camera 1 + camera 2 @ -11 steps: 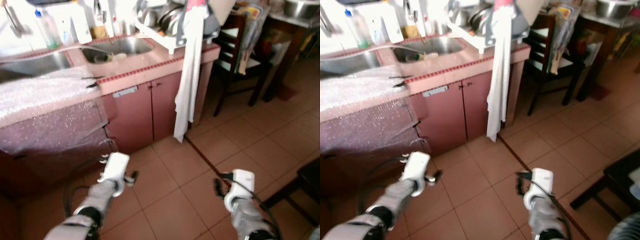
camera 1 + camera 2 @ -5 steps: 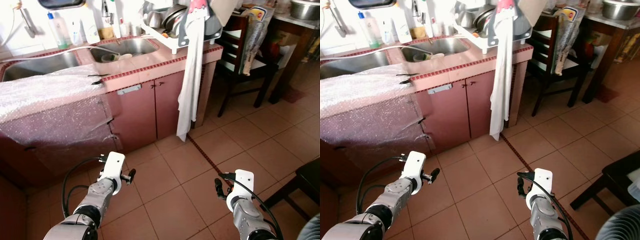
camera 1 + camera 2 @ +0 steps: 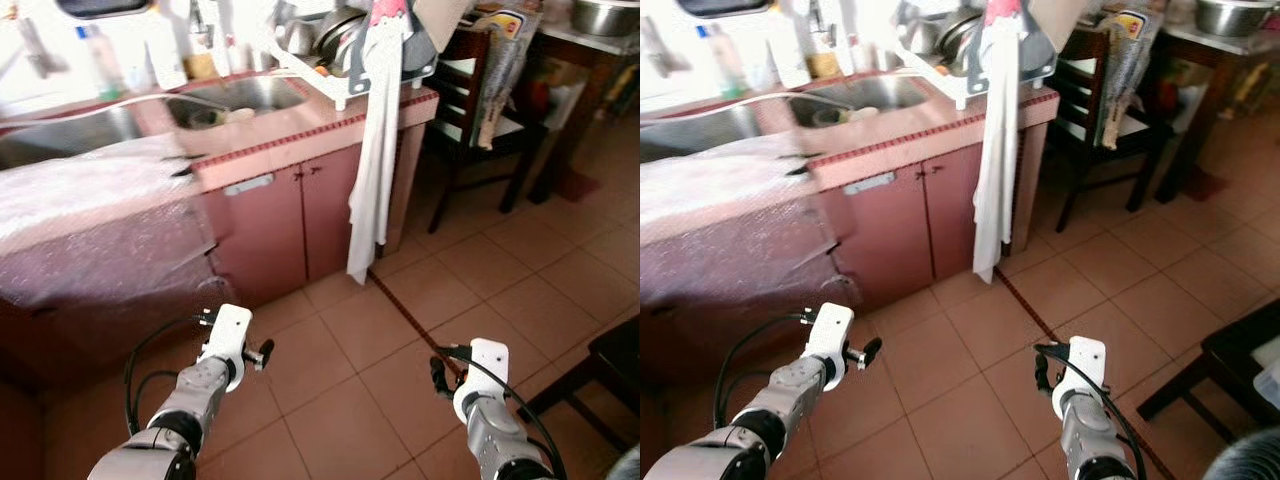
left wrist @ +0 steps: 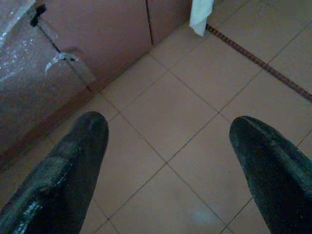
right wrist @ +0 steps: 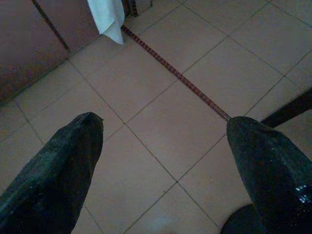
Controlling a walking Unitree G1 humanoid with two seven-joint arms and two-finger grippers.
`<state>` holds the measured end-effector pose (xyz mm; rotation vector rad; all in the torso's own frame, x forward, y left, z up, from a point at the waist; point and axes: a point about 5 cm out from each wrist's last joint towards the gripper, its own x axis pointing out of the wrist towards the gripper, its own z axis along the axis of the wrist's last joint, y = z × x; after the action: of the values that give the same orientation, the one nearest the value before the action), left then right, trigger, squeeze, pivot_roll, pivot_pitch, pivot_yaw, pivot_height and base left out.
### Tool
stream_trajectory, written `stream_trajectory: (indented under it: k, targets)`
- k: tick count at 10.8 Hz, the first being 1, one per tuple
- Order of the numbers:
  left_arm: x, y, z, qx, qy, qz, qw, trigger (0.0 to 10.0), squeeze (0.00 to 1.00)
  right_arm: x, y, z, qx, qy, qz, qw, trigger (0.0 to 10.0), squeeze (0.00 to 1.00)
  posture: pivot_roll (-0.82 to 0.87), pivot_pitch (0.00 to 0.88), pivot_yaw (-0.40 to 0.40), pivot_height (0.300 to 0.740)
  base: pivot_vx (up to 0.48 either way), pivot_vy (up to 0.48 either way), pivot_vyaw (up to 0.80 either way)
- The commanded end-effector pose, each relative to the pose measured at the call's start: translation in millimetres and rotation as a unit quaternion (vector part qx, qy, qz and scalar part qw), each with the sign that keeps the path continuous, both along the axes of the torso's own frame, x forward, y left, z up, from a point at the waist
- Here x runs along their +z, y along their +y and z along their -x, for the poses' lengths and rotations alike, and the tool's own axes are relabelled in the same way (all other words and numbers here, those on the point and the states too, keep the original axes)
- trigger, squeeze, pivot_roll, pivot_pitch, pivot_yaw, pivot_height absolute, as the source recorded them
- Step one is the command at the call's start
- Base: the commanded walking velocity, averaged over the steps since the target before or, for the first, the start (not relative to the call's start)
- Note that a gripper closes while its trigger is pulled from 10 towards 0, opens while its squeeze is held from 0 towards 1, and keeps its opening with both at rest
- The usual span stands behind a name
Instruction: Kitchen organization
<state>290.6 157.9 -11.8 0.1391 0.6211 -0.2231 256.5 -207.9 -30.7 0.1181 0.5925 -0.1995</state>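
The left gripper [image 4: 165, 161] has its two black fingers spread wide with nothing between them, bare floor tile showing through the gap, and the right gripper [image 5: 163, 161] is spread the same way over the tiles, also empty. Both arms are held low and forward at about the same height, forearms bent in front of the body, the left wrist [image 3: 228, 335] near the foot of the cabinet and the right wrist [image 3: 480, 368] further out over the open floor, well apart from each other and from the counter. Neither touches anything. Beyond them stands the pink-tiled counter [image 3: 300, 125] with its red-brown cabinet doors [image 3: 290, 225]; a sheet of bubble wrap [image 3: 90, 200] drapes over its left part, a sink [image 3: 235, 95] is sunk in the top, and a dish rack [image 3: 345, 50] holding pots sits at the right end with a white towel [image 3: 375, 170] hanging down the front. A dark wooden chair [image 3: 470, 110] stands further right. Judging by this, the organizing has hardly begun: nothing is in hand, the things to sort remain on the counter, and the robot has yet to close in and reach up.
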Motion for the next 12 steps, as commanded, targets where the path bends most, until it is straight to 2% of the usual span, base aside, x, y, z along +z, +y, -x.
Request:
stream_trajectory:
  k: [1, 4, 12]
  targets:
    - [2.0, 0.3, -2.1, -0.005, -0.001, 0.0, 1.0, 10.0, 0.0, -1.7, -0.4, 1.7, -0.005, 0.007, -0.001, 1.0, 10.0, 0.05, -0.04, 0.0, 0.066, 0.74, 0.349, 0.0, -0.66]
    - [1.5, -0.6, -1.6, -0.007, 0.001, 0.001, 1.0, 10.0, 0.0, -2.3, -0.8, 2.5, -0.006, 0.008, -0.002, 1.0, 10.0, 0.05, -0.03, 0.0, 0.065, 0.74, 0.354, 0.0, -0.56]
    - [0.7, -0.6, -1.0, -0.014, 0.006, -0.002, 1.0, 10.0, 0.0, -5.4, 2.7, 4.1, 0.004, 0.025, 0.006, 1.0, 10.0, 0.05, -0.02, 0.0, 0.066, 0.74, 0.361, 0.0, 0.0]
